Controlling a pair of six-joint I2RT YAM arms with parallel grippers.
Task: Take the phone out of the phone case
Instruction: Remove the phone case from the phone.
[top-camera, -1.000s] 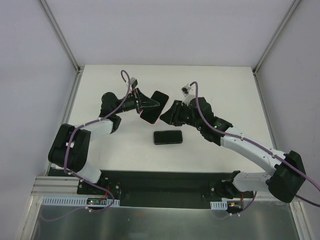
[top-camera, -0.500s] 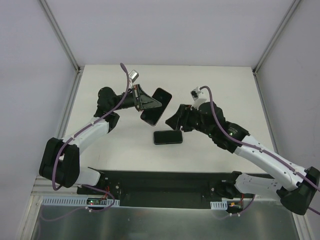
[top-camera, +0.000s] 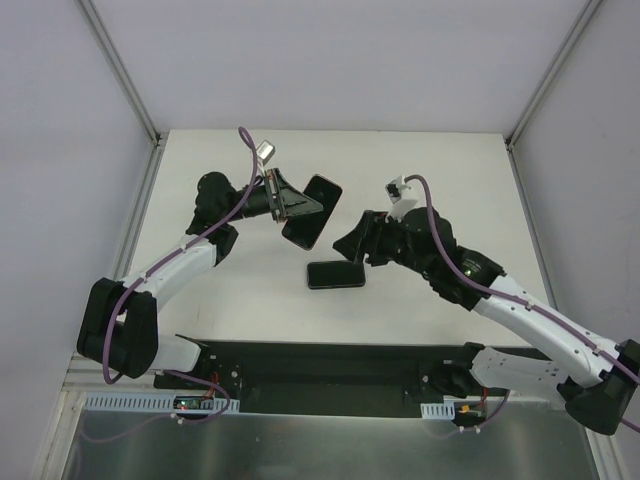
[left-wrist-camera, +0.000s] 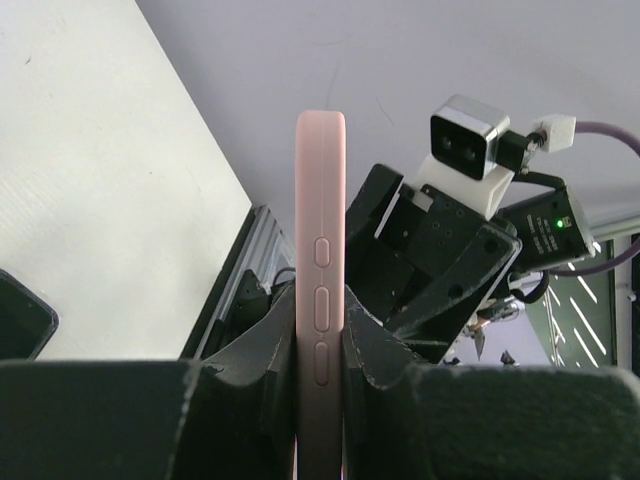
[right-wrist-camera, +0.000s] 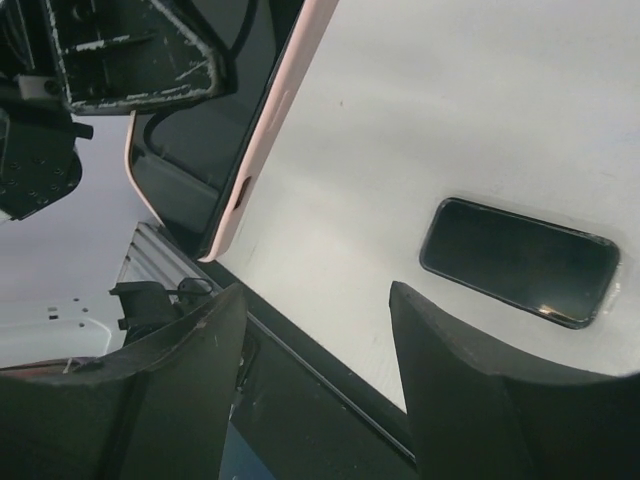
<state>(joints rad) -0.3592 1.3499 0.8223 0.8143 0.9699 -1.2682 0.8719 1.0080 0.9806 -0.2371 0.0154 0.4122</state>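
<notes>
My left gripper (top-camera: 300, 207) is shut on the pink phone case (top-camera: 312, 212) and holds it in the air above the table. In the left wrist view the case (left-wrist-camera: 320, 250) stands edge-on between the fingers, side buttons showing. The black phone (top-camera: 335, 274) lies flat on the table, apart from the case, below it in the top view. My right gripper (top-camera: 345, 243) is open and empty, just right of the case and above the phone. In the right wrist view the case (right-wrist-camera: 265, 130) is at upper left and the phone (right-wrist-camera: 520, 262) at right.
The white table (top-camera: 450, 190) is ringed by grey walls and metal corner posts. A black base plate (top-camera: 330, 365) runs along the near edge. The right arm's wrist camera (left-wrist-camera: 465, 145) faces the case from close by.
The left gripper has lifted and turned the case slightly. The right gripper has drawn back from the case. The phone has stayed on the table.
</notes>
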